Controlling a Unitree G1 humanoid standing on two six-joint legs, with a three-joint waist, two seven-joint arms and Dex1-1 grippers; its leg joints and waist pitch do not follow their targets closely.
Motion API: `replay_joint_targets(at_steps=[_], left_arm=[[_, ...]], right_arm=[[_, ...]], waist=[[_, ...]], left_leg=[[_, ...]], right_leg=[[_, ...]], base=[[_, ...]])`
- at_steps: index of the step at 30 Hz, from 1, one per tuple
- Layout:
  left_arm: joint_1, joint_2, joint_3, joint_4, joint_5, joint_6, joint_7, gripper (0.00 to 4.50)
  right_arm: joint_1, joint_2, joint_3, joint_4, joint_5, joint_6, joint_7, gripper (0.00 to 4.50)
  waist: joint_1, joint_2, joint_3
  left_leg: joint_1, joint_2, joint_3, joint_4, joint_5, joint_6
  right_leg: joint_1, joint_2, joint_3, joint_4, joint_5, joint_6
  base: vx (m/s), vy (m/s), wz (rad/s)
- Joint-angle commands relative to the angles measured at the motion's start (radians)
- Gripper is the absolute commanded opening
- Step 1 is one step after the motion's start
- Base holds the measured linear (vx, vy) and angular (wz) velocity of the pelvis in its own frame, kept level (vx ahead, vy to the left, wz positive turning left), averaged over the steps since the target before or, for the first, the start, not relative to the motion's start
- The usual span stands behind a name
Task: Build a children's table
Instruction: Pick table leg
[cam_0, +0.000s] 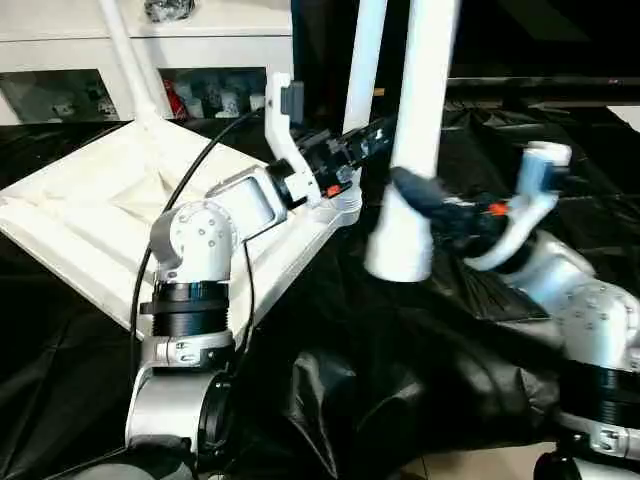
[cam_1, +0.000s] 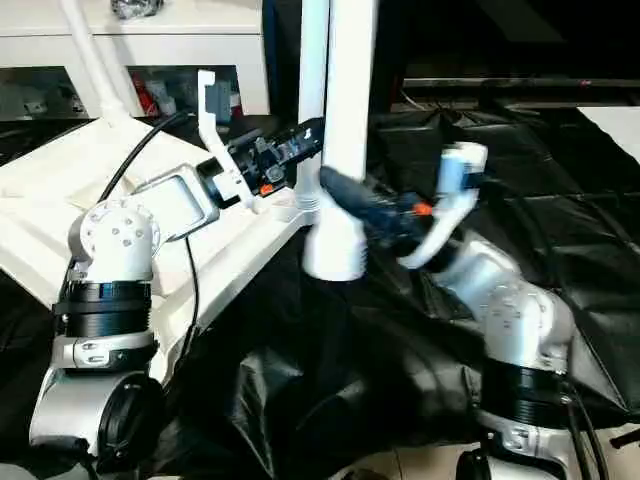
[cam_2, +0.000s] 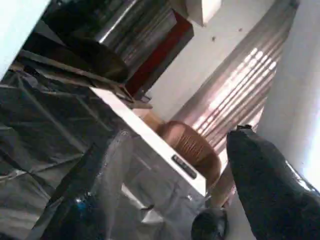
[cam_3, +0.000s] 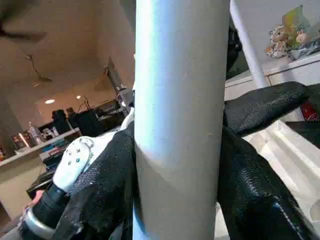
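No writing is readable. Three white legs show: the right pincer (cam_1: 345, 205) clamps one leg (cam_0: 415, 150) just beside the tabletop (cam_0: 90, 215); the left pincer (cam_0: 375, 133) is slightly parted, empty.

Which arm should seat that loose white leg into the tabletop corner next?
Right. The right tool already clamps the long white round leg upright beside the white plastic tabletop; the left tool reaches toward the same leg.

You see a smooth glossy white plastic tapered leg (cam_0: 415, 130), matt ribbed white plastic tabletop (cam_0: 90, 215), crinkled shiny black plastic sheeting (cam_0: 400, 370), brushed silver metal forearms (cam_0: 195, 250).
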Motion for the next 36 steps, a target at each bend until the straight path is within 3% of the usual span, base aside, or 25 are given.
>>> replay_joint_targets(at_steps=[1,9,12,14,21,27,31,36], left_arm=[[-0.028,-0.032,-0.019,-0.046,-0.081,0.032,-0.016,3.77],[-0.033,-0.030,0.026,0.002,-0.067,0.027,0.053,4.16],[-0.045,-0.031,0.066,0.022,-0.090,0.021,0.077,4.50],[-0.050,-0.034,0.089,0.029,-0.116,0.024,0.090,4.50],[-0.050,-0.044,0.122,0.002,-0.197,0.040,0.082,4.50],[-0.037,-0.035,0.080,-0.022,-0.191,0.046,0.075,4.50],[-0.018,-0.019,-0.025,-0.007,-0.063,-0.009,0.112,4.50],[-0.022,-0.031,-0.045,0.033,0.003,-0.046,0.199,4.50]], right_arm=[[-0.022,0.012,0.007,0.031,-0.024,0.011,-0.061,1.85],[-0.080,0.005,-0.084,-0.001,0.106,0.018,-0.092,1.84],[-0.086,-0.013,-0.083,0.007,0.078,0.009,-0.102,1.84],[-0.084,-0.025,-0.077,0.016,0.060,0.005,-0.113,1.84],[-0.075,-0.058,-0.016,0.057,-0.022,0.003,-0.172,1.84],[-0.063,-0.096,0.079,0.049,-0.101,-0.010,-0.155,1.84],[-0.045,-0.129,0.198,0.025,-0.197,-0.052,-0.138,1.84],[-0.053,-0.115,0.269,0.063,-0.294,-0.098,-0.199,1.84]], waist=[[-0.001,-0.014,-0.078],[0.001,-0.014,-0.077],[0.000,-0.017,-0.077],[0.001,-0.018,-0.077],[0.000,-0.021,-0.079],[0.000,-0.021,-0.078],[0.000,-0.023,-0.076],[-0.004,-0.025,-0.076]], left_leg=[[0.028,0.039,-0.024,-0.062,-0.180,0.026],[0.029,0.039,-0.024,-0.063,-0.179,0.023],[0.027,0.037,-0.023,-0.063,-0.174,0.021],[0.026,0.035,-0.023,-0.061,-0.169,0.020],[0.025,0.034,-0.021,-0.058,-0.145,0.027],[0.026,0.037,-0.022,-0.059,-0.154,0.026],[0.025,0.038,-0.024,-0.061,-0.163,0.023],[0.024,0.038,-0.024,-0.060,-0.166,0.014]], right_leg=[[0.044,-0.071,0.033,-0.090,-0.323,-0.152],[0.046,-0.071,0.034,-0.092,-0.327,-0.144],[0.048,-0.070,0.033,-0.091,-0.322,-0.141],[0.048,-0.070,0.033,-0.093,-0.325,-0.136],[0.050,-0.070,0.033,-0.089,-0.297,-0.154],[0.051,-0.069,0.035,-0.088,-0.292,-0.149],[0.052,-0.070,0.036,-0.090,-0.318,-0.121],[0.051,-0.069,0.036,-0.091,-0.317,-0.116]], base=[[0.000,0.000,0.00],[0.000,0.000,0.00],[0.000,0.000,0.00],[0.000,0.000,0.00],[0.000,0.000,0.00],[0.000,0.000,0.00],[0.000,0.000,0.00],[0.000,0.000,0.00]])
